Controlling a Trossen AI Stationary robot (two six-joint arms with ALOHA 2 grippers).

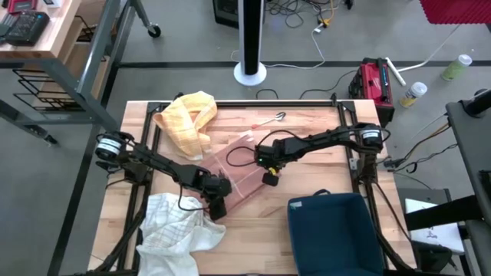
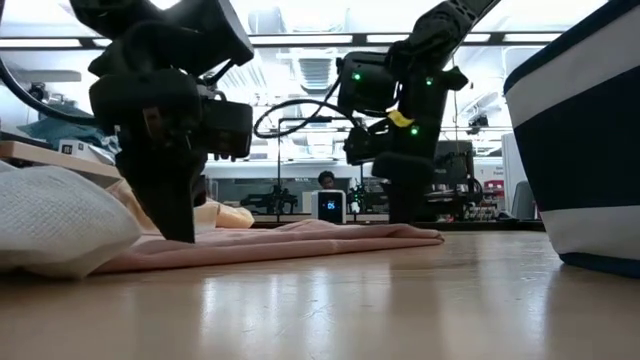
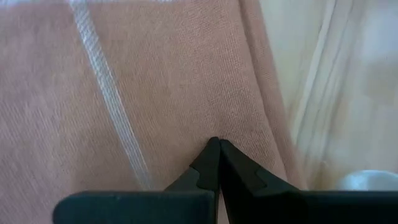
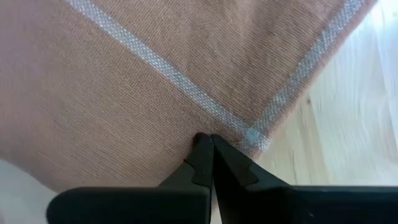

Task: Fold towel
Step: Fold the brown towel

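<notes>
The pink towel (image 1: 244,172) lies flat on the wooden desk (image 1: 307,126), spread between the two claws and set at a slant to the desk's edges. Its cloth is a dusty salmon pink with a fine, even weave, crossed by thin pale stripes. In the right wrist view two of these stripes (image 4: 186,84) meet at a right angle just ahead of the claw tips, close to a corner of the cloth, with bare wood beyond the hem. In the left wrist view a single pale stripe (image 3: 112,102) runs away from the claw, and a soft lengthwise crease sits right in front of the tips, near the towel's side edge.

The left claw (image 1: 217,205) is pressed down at the towel's near corner, its fingers (image 3: 211,168) closed tight together with their tips on the cloth. The right claw (image 1: 270,178) stands at the opposite side of the towel, its fingers (image 4: 208,162) also pinched fully together, tips touching the fabric just inside the striped corner. Whether either claw has cloth caught between its fingers cannot be told. From the low view the towel (image 2: 290,240) looks thin and nearly flat, with a gentle ripple along its top between the two claws.

Just beside the left claw, on the side away from the right claw, sits a crumpled white towel (image 1: 176,230). A yellow towel (image 1: 188,123) is bunched up beyond the pink one, well apart from both claws. A dark blue bin (image 1: 334,230) stands near the right claw.
</notes>
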